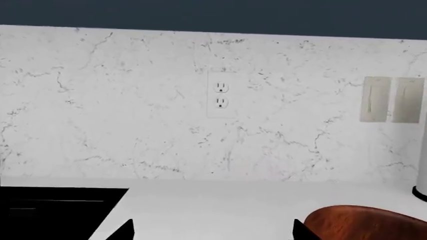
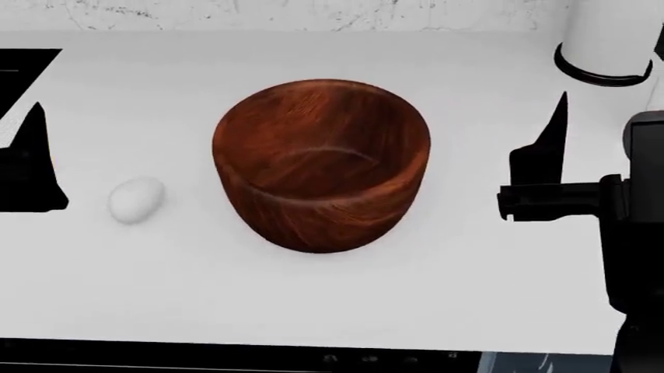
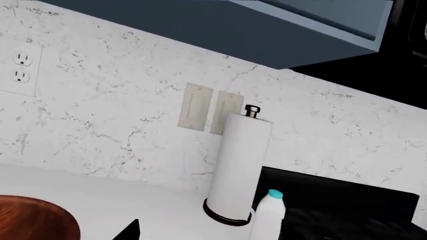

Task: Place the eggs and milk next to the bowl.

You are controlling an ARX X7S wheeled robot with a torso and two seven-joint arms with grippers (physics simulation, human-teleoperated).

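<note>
The reddish-brown wooden bowl point(image 2: 322, 163) stands in the middle of the white counter. A white egg point(image 2: 137, 199) lies on the counter to its left, a short gap away. My left gripper point(image 1: 213, 231) is open and holds nothing; one of its fingers point(image 2: 31, 151) shows left of the egg. The bowl's rim point(image 1: 367, 222) is just beside it. The milk point(image 3: 269, 215), white with a blue cap, stands by the paper towel roll and is out of the head view. My right gripper point(image 3: 213, 232) is open and empty, to the right of the bowl point(image 3: 33, 220), with one finger point(image 2: 546, 151) showing.
A tall white paper towel roll point(image 2: 612, 39) on a black base ring stands at the back right. Black cooktop surfaces lie at the far left point(image 2: 21, 66) and behind the milk point(image 3: 347, 205). The marble backsplash carries an outlet point(image 1: 221, 95) and switches point(image 1: 392, 99). The counter's front edge point(image 2: 311, 342) is near.
</note>
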